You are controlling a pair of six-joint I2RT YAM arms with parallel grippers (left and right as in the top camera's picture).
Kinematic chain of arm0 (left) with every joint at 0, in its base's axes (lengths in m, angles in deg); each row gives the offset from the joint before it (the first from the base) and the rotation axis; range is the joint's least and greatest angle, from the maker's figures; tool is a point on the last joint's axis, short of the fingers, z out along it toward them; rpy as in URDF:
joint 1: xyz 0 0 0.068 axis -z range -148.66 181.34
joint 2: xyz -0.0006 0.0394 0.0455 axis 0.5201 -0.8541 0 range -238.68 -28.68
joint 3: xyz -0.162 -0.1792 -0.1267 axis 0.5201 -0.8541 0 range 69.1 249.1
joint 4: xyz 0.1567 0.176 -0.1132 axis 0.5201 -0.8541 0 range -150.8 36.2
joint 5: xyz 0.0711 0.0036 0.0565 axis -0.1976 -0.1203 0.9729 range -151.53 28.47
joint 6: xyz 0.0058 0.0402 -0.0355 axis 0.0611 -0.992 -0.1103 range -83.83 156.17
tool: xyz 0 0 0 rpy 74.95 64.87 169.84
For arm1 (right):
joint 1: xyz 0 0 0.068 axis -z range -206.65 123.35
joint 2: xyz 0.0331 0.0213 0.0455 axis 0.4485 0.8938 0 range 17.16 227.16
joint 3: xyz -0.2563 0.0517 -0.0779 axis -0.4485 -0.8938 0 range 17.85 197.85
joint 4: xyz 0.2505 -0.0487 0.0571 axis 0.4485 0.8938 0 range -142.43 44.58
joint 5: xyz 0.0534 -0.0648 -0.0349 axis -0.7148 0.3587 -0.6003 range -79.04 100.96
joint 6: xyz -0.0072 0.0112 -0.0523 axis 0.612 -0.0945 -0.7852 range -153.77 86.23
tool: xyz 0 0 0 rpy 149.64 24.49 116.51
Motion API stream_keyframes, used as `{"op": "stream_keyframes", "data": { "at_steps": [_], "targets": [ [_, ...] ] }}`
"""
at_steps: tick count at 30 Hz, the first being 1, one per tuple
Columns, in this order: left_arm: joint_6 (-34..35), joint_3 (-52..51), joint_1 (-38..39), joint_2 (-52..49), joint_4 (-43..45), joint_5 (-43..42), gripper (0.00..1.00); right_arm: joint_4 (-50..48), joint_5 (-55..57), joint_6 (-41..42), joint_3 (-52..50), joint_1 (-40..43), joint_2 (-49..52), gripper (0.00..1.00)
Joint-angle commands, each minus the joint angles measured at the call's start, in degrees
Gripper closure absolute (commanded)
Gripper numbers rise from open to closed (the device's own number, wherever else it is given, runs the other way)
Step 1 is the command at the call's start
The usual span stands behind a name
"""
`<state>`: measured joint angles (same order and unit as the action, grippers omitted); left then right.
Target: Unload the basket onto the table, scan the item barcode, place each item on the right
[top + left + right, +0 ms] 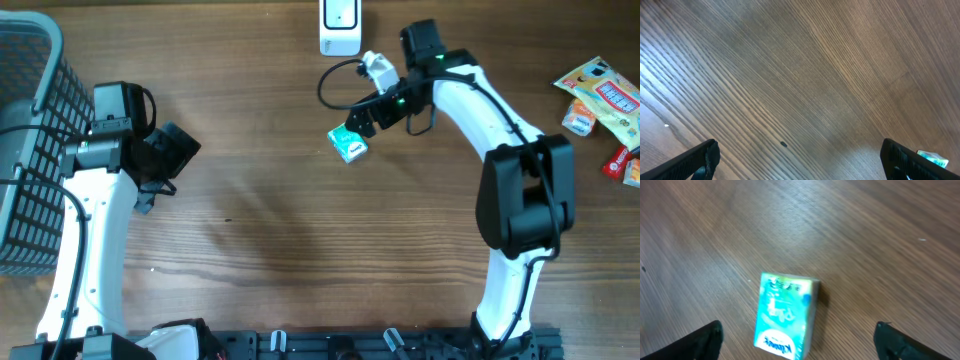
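Teal and white tissue pack (348, 145) is the thing to scan here. It's lying flat on the wood table (300, 240), a short way from the white scanner (340, 25) on the side toward the robot's base, clearly apart from it and not touching it. In the right wrist view the printed face is up, with a logo at the end nearest the camera, and the pack sits a bit skewed to the grain of the wood.

The right gripper (358, 124) hangs between the scanner and the pack, right over the pack's scanner-side edge. Its fingers (702, 340) are spread wide, one off to each side of the pack, with bare table showing between each finger and the pack, so nothing is gripped.

The left gripper (165, 155) is well away from the scanner, off toward the left side of the table. Its wrist view shows both fingers (700, 157) far apart with only wood grain between them, so it's wide open and empty. The pack just peeks in past the right-hand finger there.

Farther from the scanner on that same left side is a dark wire basket (25, 150) at the table edge. Out on the opposite side of the scanner, near the right edge, there's a little pile of snack packets (600, 95).
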<state>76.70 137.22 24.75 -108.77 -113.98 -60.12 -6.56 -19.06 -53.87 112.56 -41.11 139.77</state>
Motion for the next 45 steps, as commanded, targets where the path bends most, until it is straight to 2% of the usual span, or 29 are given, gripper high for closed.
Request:
{"op": "stream_keyframes", "data": {
  "at_steps": [1,6,11,15,17,20,23,26,27,32,35,39,41,42,45],
  "targets": [
    [-1.14,0.9,-0.13,-0.35,-0.24,-0.48,0.0,-0.15,-1.42,-0.42,-0.68,0.17,3.61,0.06],
    [-1.14,0.9,-0.13,-0.35,0.15,-0.5,0.0,0.28,-4.7,1.03,-0.68,0.15,7.26,0.07],
    [-1.16,0.9,-0.13,-0.35,0.09,-0.5,0.0,0.24,-7.56,2.03,-0.68,0.22,9.84,0.22],
    [-1.14,0.9,-0.13,-0.35,0.13,-0.5,0.0,0.98,-7.61,3.19,-0.7,0.15,10.21,0.41],
    [-1.14,0.9,-0.13,-0.35,0.13,-0.5,0.0,1.36,-7.69,3.72,-0.72,0.13,10.27,0.46],
    [-1.14,0.9,-0.13,-0.35,0.13,-0.5,0.0,1.25,-10.16,3.76,-1.92,0.04,10.32,0.46],
    [-1.14,0.9,-0.11,-0.35,0.11,-0.5,0.0,-0.33,-10.43,5.46,-4.22,0.04,10.32,0.59],
    [-1.14,0.9,-0.13,-0.35,0.13,-0.5,0.0,-2.56,-10.43,8.98,-6.38,0.04,10.32,0.92],
    [-1.14,0.9,-0.13,-0.35,0.13,-0.5,0.0,-2.56,-10.49,10.21,-6.49,0.07,10.32,0.96],
    [-1.14,0.9,-0.11,-0.35,0.11,-0.5,0.0,-3.43,-20.02,12.41,-6.45,0.17,10.32,0.96],
    [-1.14,0.9,-0.13,-0.35,0.11,-0.5,0.0,-5.51,-31.74,12.68,-6.45,0.5,10.27,0.96],
    [-1.16,0.9,-0.13,-0.35,0.07,-0.5,0.0,-8.68,-44.89,17.44,-6.45,2.97,10.27,0.96],
    [-1.16,0.9,-0.13,-0.35,0.07,-0.48,0.0,-12.37,-58.49,18.34,-6.45,5.7,10.27,0.96],
    [-1.16,0.9,-0.13,-0.35,0.07,-0.48,0.0,-14.43,-62.34,20.28,-6.45,6.75,10.27,0.96],
    [-1.14,0.9,-0.13,-0.35,0.11,-0.48,0.0,-20.9,-62.95,29.77,-6.45,9.33,10.27,0.96]
  ]
}}
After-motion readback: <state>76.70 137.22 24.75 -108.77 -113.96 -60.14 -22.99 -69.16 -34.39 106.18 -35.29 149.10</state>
